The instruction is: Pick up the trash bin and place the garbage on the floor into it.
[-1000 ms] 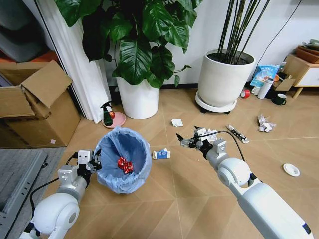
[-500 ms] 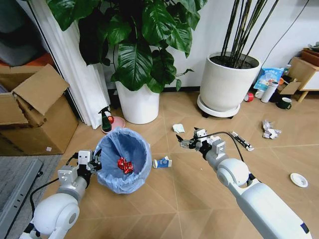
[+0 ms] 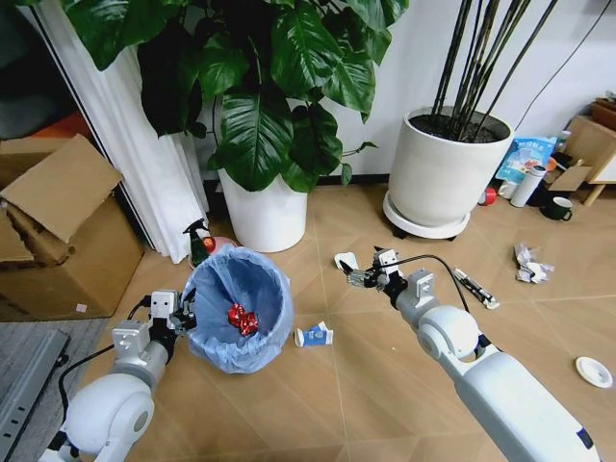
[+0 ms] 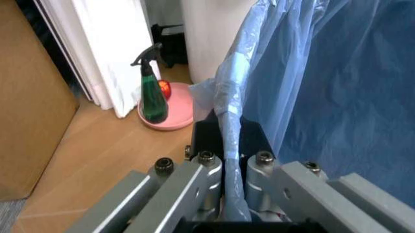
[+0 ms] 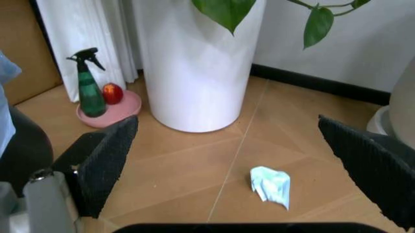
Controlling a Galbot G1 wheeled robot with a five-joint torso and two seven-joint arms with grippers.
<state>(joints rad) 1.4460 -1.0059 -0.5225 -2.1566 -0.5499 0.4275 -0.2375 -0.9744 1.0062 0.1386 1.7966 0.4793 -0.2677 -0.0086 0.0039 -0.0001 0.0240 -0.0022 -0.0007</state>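
The trash bin [image 3: 237, 310], lined with a crinkly light-blue bag [image 4: 337, 97], hangs tilted at the lower left. My left gripper [image 3: 181, 314] is shut on its rim [image 4: 228, 121]. A red crumpled wrapper [image 3: 241, 320] lies inside. My right gripper [image 3: 348, 273] is open, its black pads [image 5: 104, 160] spread wide, high above and well short of a crumpled white paper wad [image 3: 345, 260] [image 5: 271, 185] on the floor. Other garbage on the floor: a blue-white packet [image 3: 314, 335] beside the bin, a black-white stick wrapper [image 3: 476, 287], another paper wad [image 3: 532, 265] and a white disc [image 3: 593, 372] at the right.
Two large white plant pots [image 3: 262, 210] [image 3: 445, 175] stand ahead by the wall. A green spray bottle [image 3: 197, 245] [image 4: 152, 94] sits on a pink saucer [image 4: 175, 109] behind the bin. A cardboard box [image 3: 53, 241] is at the left. A white bottle [image 3: 529, 183] and a dark mug [image 3: 559, 207] stand at the far right.
The whole picture has shifted: the camera has moved forward, so the pots and litter sit nearer and lower. The paper wad still lies well ahead of and below my right gripper. Both arms keep their pose.
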